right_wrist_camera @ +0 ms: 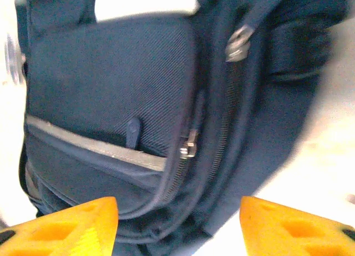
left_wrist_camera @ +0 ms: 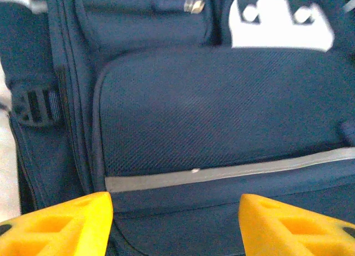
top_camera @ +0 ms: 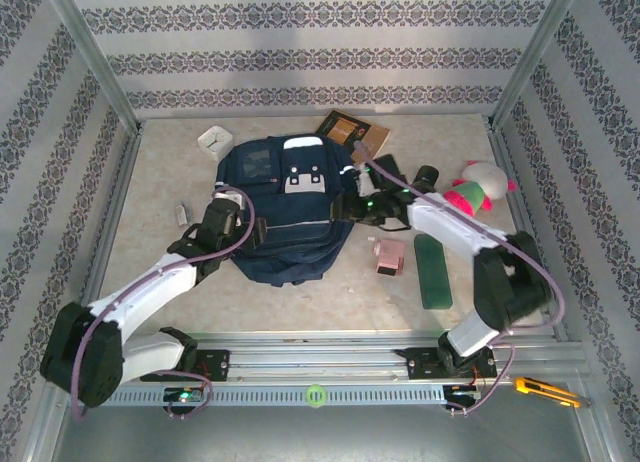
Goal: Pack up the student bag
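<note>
On the pale table [top_camera: 330, 302], the large navy blue fabric backpack [top_camera: 288, 217] lies flat, long axis running near-to-far, the left gripper [left_wrist_camera: 175, 203] spread empty at its left flank, the right gripper [right_wrist_camera: 177, 203] likewise at its right, nearest the silver metal zipper pull [right_wrist_camera: 188, 145].

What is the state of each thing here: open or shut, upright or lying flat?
student bag: lying flat, front up; visible zips look shut.
left gripper: open, over the front pocket.
right gripper: open, by the bag's side zip.
book: looks closed, lying flat.
green case: lying flat, apart from the bag.
plush toy: lying on the table.
</note>
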`<action>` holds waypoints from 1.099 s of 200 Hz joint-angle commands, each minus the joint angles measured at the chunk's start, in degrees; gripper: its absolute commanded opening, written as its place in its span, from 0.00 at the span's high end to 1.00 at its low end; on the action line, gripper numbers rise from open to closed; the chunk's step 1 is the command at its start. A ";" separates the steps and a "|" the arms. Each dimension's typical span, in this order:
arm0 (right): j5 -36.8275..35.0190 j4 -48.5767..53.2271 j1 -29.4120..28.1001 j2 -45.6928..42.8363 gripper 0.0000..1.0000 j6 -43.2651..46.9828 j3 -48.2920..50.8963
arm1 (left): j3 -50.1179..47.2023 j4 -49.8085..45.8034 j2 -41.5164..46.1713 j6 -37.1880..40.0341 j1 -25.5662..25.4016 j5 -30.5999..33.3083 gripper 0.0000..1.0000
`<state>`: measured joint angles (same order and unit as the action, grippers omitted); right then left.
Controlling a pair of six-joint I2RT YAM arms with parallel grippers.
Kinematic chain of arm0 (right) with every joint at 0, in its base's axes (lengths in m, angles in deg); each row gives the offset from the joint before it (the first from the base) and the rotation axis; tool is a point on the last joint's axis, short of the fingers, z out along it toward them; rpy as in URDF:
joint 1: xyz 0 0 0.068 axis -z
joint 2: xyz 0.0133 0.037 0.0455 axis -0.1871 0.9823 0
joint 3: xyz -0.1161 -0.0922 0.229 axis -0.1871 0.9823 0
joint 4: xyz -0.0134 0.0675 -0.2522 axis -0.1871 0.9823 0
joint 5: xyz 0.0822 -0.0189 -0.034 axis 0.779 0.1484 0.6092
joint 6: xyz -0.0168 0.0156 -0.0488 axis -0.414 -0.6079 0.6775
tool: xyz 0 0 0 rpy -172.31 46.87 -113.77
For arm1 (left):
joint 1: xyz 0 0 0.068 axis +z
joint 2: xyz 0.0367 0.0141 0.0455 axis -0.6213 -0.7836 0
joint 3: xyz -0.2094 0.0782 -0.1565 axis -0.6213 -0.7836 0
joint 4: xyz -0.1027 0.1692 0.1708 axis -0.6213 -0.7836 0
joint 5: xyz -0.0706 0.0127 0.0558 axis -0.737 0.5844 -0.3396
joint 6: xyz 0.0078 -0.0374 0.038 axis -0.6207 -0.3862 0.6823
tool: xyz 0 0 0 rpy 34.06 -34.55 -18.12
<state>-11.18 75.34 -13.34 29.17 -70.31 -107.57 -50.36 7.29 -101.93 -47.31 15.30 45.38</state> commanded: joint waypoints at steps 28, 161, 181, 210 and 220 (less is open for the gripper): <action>-12.28 22.82 15.46 -9.86 0.29 12.67 -0.35 | 3.50 -5.11 6.22 2.22 0.57 -2.37 0.36; 7.03 9.02 23.00 -10.29 0.31 5.89 5.16 | 6.00 -11.04 5.97 -4.91 7.32 -7.95 0.33; 12.55 -7.12 22.76 -5.16 0.32 -4.40 5.28 | 6.44 -7.47 3.14 -6.23 7.31 -10.02 0.36; 11.67 -25.61 21.69 5.37 0.34 -15.37 1.58 | 8.20 -4.91 -0.32 -6.60 7.32 -11.22 0.36; 9.93 -27.93 21.51 9.26 0.35 -16.94 -1.12 | 8.73 -4.41 -1.06 -6.39 7.38 -11.54 0.36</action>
<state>-1.82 64.96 9.02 31.66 -76.89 -103.18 -44.50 -1.67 -101.80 -52.47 22.05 36.09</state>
